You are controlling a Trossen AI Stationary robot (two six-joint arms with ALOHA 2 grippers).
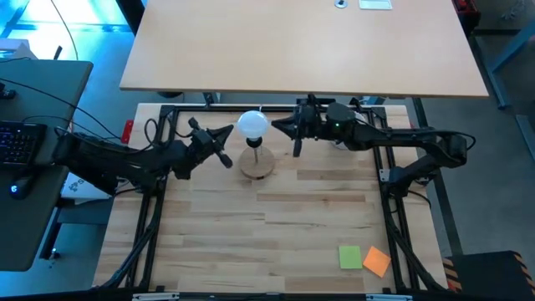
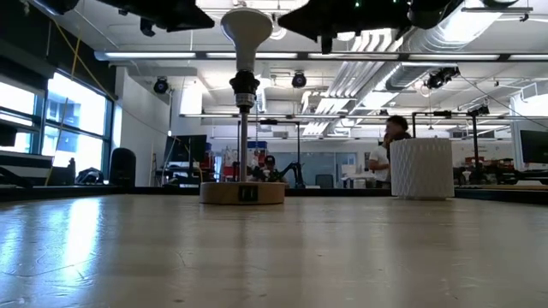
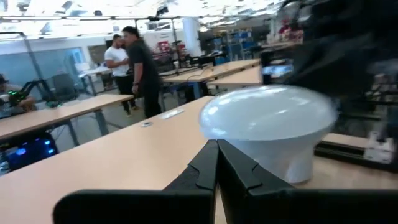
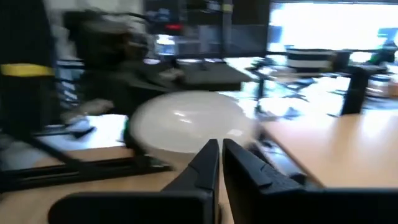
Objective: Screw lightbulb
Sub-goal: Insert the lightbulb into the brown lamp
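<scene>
From overhead I saw the lightbulb (image 1: 252, 124) seated on the black socket post of the round wooden stand (image 1: 257, 164), which stood near the far edge of the slatted worktop (image 1: 309, 226), just short of the black frame rail there. The bulb's long axis ran vertical, globe up and narrow base down into the socket; the level camera showed the lightbulb (image 2: 246, 30) high above the stand (image 2: 242, 192). My left pincer (image 1: 226, 159) hovered just beside the globe on its left, fingers pressed together and empty, and its wrist camera looked past the closed tips at the white globe (image 3: 267, 121) close ahead. My right pincer (image 1: 295, 142) hung just beside the globe on the opposite side, its fingers nearly together with only a sliver between them, pinching nothing; its camera had the globe (image 4: 189, 127) directly in front. Both arms crowded the far strip, so room around the bulb was tight, while the near half of the worktop lay open, save for a green note (image 1: 349, 257) and an orange note (image 1: 377, 262) near the front right corner. A white ribbed cup (image 2: 421, 168) stood well apart to the right of the stand.
</scene>
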